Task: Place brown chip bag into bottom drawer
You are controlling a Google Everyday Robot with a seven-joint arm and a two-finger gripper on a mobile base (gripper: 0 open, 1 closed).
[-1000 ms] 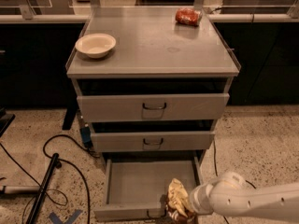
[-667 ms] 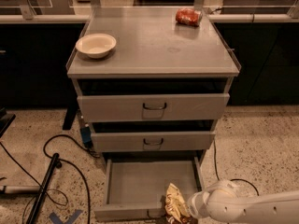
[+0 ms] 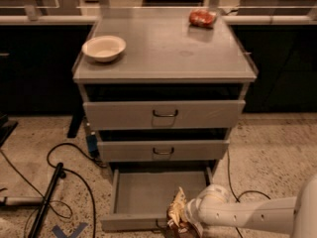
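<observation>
Gripper (image 3: 192, 216), low at near right, is clamped on brown chip bag (image 3: 176, 213), holding it upright over front-right edge of open bottom drawer (image 3: 148, 192). Bag's at drawer but not yet inside; lowering in & letting go remain.

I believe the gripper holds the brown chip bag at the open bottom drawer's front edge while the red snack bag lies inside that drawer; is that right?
Not quite: the camera view shows the red snack bag on the cabinet top, back right, not in the bottom drawer. The gripper does hold the brown chip bag at that drawer's front edge.
</observation>
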